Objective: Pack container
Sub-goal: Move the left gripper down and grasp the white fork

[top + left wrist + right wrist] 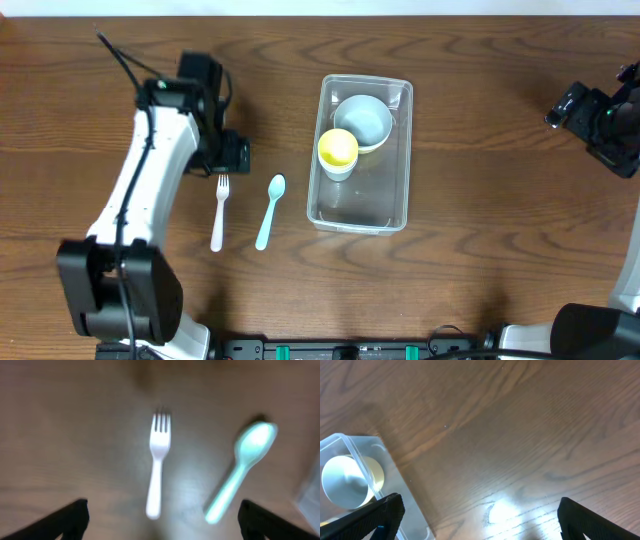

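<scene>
Overhead straight down, left wrist close over fork (158,460), right wrist toward container (402,496)

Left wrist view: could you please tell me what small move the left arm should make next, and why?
Probably lower the open left gripper onto the white fork, which lies centred under it, outside the container beside the spoon.

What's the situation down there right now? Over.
Left gripper open above fork; right gripper open over bare table. Container holds bowl, yellow cup. Fork, spoon outside it. Nothing blocking.
</scene>
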Tool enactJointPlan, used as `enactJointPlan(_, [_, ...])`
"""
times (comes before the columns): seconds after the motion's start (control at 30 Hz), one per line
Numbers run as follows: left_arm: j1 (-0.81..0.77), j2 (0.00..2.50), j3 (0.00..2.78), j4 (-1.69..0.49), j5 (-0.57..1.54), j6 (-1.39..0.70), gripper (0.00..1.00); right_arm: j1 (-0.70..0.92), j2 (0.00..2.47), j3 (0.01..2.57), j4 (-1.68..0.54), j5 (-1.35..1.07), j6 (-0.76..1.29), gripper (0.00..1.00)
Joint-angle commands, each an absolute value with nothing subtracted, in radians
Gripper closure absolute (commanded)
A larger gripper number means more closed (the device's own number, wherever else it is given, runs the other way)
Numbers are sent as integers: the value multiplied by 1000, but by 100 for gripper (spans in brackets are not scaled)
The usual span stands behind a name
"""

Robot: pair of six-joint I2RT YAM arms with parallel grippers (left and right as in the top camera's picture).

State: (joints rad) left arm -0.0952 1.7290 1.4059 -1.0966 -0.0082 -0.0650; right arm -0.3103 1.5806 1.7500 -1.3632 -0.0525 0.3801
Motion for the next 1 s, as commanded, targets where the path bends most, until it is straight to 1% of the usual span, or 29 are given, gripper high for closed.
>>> enactJointPlan(0.0, [-71, 1732, 1251, -1000, -20, -34, 5, -314, 1583, 1750, -1362, -49, 377, 1])
enactJointPlan(0.07, [-60, 1732, 1183, -937, -20, -33, 7, -314, 1583, 1750, -1362, -49, 377, 1])
enactJointPlan(0.13, [-54, 1732, 1126, -888, -20, -33, 12, -314, 1583, 1750, -1362, -49, 377, 1])
enactJointPlan(0.27, [-56, 1732, 1025, -793, -12, -34, 16, -314, 1583, 1750, -1362, -49, 377, 1])
enactJointPlan(0.37, [-56, 1732, 975, -740, -12, -33, 25, -314, 1583, 1750, -1362, -49, 377, 1])
enactJointPlan(0.47, [-56, 1732, 946, -704, -12, -19, 38, -314, 1583, 1750, -1362, -49, 377, 1])
enactJointPlan(0.5, [-56, 1732, 938, -694, -12, -19, 47, -314, 1583, 1750, -1361, -49, 377, 1])
enactJointPlan(0.53, [-56, 1732, 932, -688, -12, -19, 53, -314, 1583, 1750, -1362, -49, 377, 1])
enactJointPlan(0.6, [-56, 1732, 924, -682, -12, -19, 62, -314, 1583, 1750, -1362, -49, 377, 1])
enactJointPlan(0.7, [-56, 1732, 925, -683, -11, -20, 80, -314, 1583, 1750, -1362, -49, 377, 1])
enactJointPlan(0.73, [-56, 1732, 929, -688, -11, -20, 89, -314, 1583, 1750, -1362, -49, 377, 1])
enactJointPlan(0.77, [-56, 1732, 937, -698, -11, -24, 94, -314, 1583, 1750, -1362, -49, 377, 1])
enactJointPlan(0.83, [-56, 1729, 961, -727, -7, -32, 94, -314, 1583, 1750, -1362, -49, 377, 1])
enactJointPlan(0.97, [-56, 1696, 1085, -870, -8, -41, 94, -314, 1583, 1750, -1362, -49, 377, 1])
